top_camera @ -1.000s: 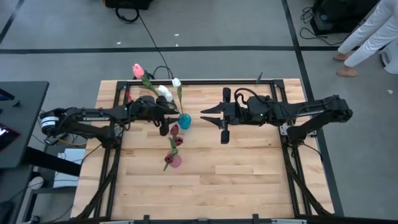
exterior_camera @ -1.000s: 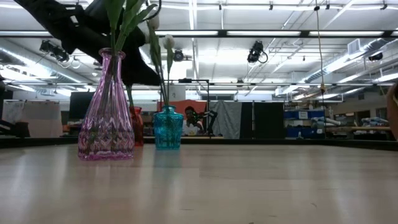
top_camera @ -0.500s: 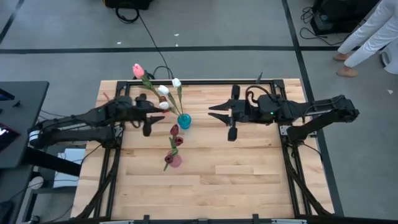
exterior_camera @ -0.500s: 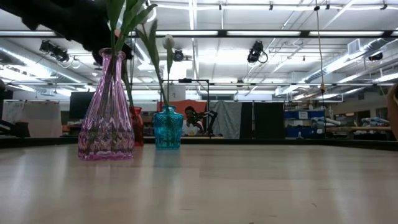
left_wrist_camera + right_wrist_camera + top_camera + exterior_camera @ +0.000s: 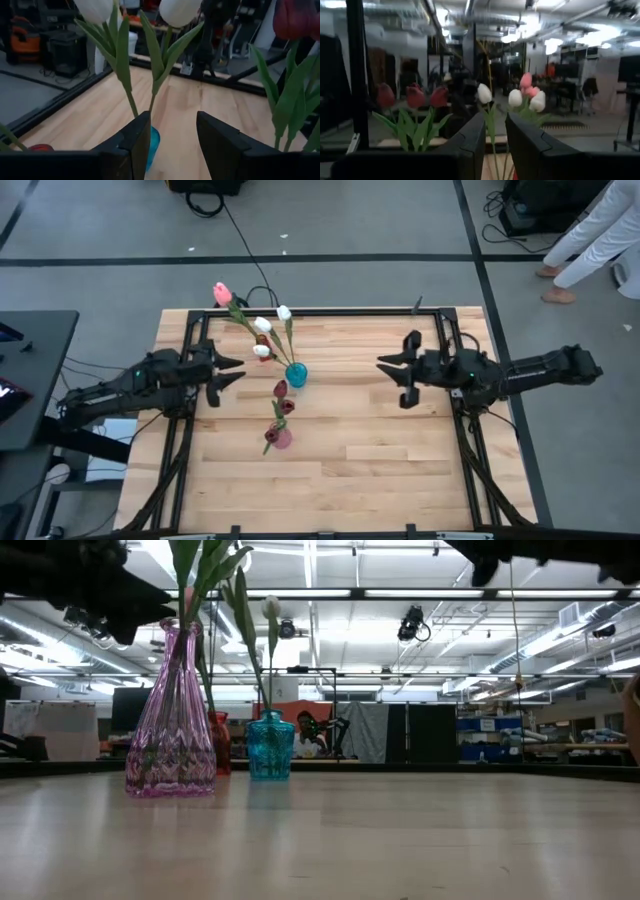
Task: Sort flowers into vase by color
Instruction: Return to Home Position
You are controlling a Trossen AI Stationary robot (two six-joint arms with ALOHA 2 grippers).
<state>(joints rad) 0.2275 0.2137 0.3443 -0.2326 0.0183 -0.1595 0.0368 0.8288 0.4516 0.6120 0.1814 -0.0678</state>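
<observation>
left claw (image 5: 172, 125) agape, red vase (image 5: 222, 745) partly hidden

white tulips (image 5: 262, 326) — blue vase (image 5: 296, 374) | dark red tulips (image 5: 284, 406) — pink vase (image 5: 282, 440) | stems upright

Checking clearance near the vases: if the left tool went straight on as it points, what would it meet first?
Probably the blue vase, seen between the open fingers of the left tool, or the stems of its white tulips; depth is unclear.
</observation>
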